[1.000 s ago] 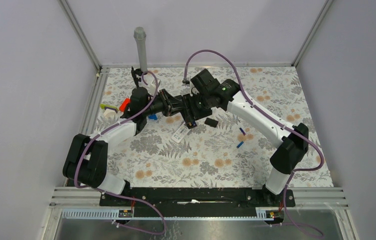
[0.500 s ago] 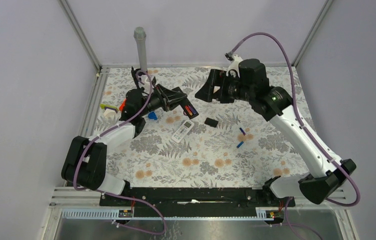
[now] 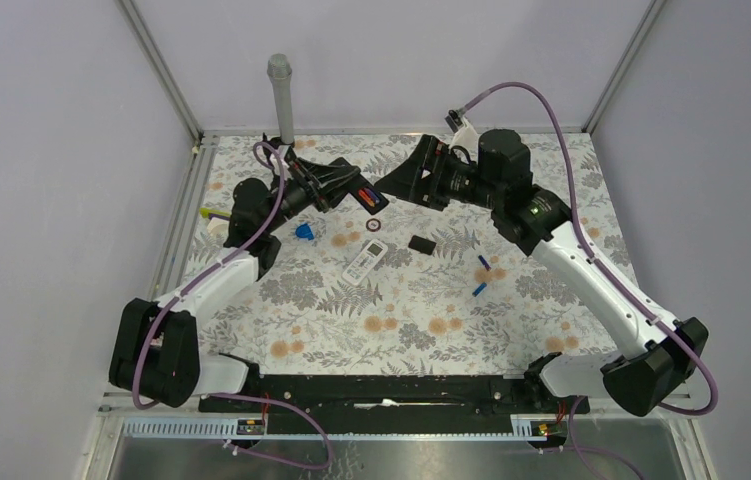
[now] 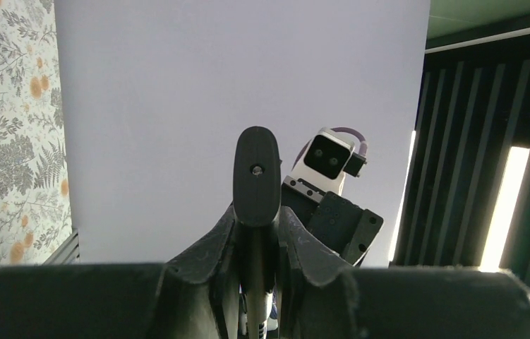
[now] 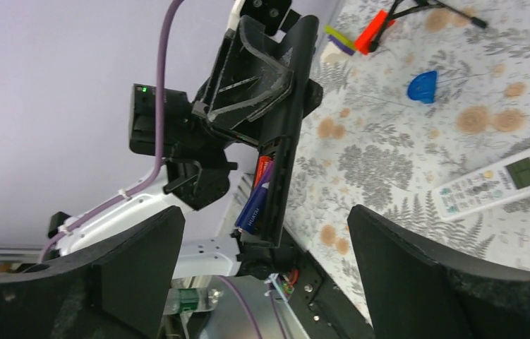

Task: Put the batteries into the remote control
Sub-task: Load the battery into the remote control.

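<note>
Left hand [image 3: 343, 186]: pinched black remote [image 5: 286, 141] | right hand [image 3: 398, 183]: spread, empty | risk, I judged: compartment [image 5: 274, 169] open, tilted; batteries [image 5: 256, 194] could drop onto counter [image 3: 431, 330].

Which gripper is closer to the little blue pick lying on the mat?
Left. The left gripper, holding the black remote, hovers just beyond the blue pick; the right gripper is farther right, jaws open.

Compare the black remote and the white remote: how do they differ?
The black remote is clamped in the left gripper, off the table; the white remote lies flat on it. The black remote's open back shows batteries inside; the white remote lies face up, screen and buttons showing. Both are slim bars.
</note>
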